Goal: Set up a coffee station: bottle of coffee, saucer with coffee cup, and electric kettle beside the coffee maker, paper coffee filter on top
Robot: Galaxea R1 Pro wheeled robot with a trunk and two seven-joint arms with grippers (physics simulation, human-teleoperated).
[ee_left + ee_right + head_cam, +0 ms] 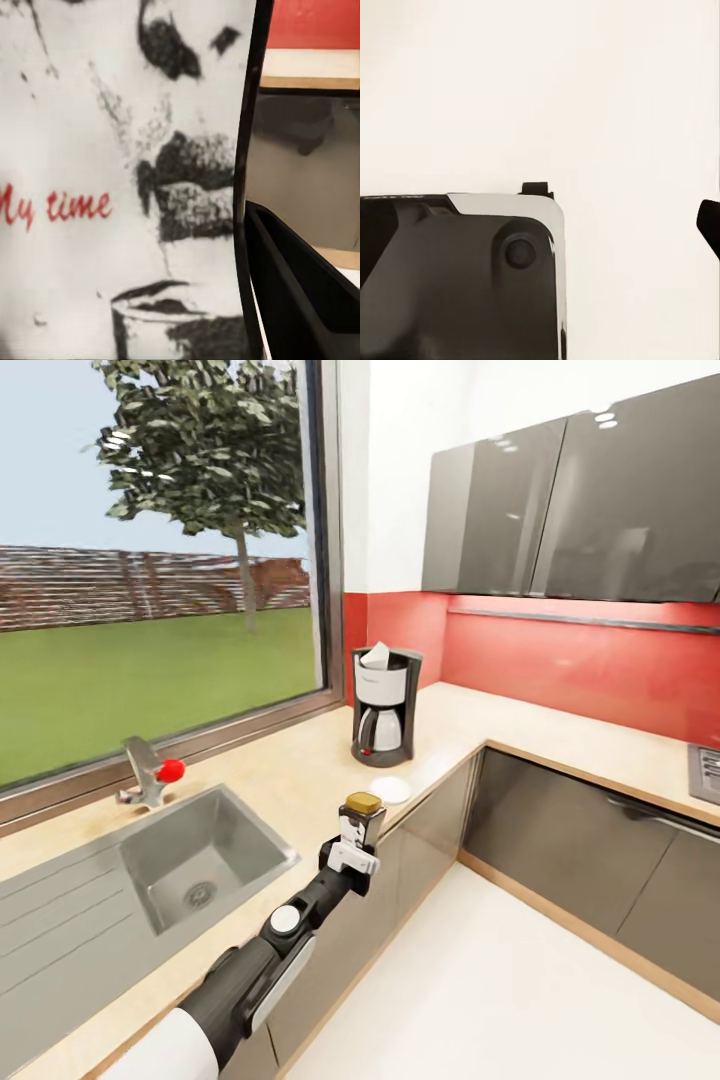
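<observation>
While your left arm reaches forward over the front edge of the kitchen countertop (300, 780), its left gripper (352, 852) is closed around the bottle of coffee (361, 818), holding it upright. The bottle's yellowish-brown cap sits above the white claw, and the dark body is clamped between the fingers.

From the left wrist camera, the bottle's label (120, 180) sits right against the lens: a white ground with rough black printed shapes and red handwritten-style words reading "My time". One dark finger (300, 292) of the claw runs alongside the bottle.

Beyond the held bottle, farther back on the counter, you have the coffee maker (384, 705) standing in the corner by the window and the red backsplash (580, 670), with a white paper coffee filter (377, 655) poking up from its top and a white carafe in its base. The saucer (390, 790) lies flat on the counter between the bottle and the coffee maker, just in front of the machine and apart from the claw.

To the left of your arm is the steel sink (205, 855) with a tap (147, 772) that has a red knob.

The right wrist camera looks at a pale plain surface with a dark, glossy part of the robot's own body; you cannot tell from it how the right gripper stands.
</observation>
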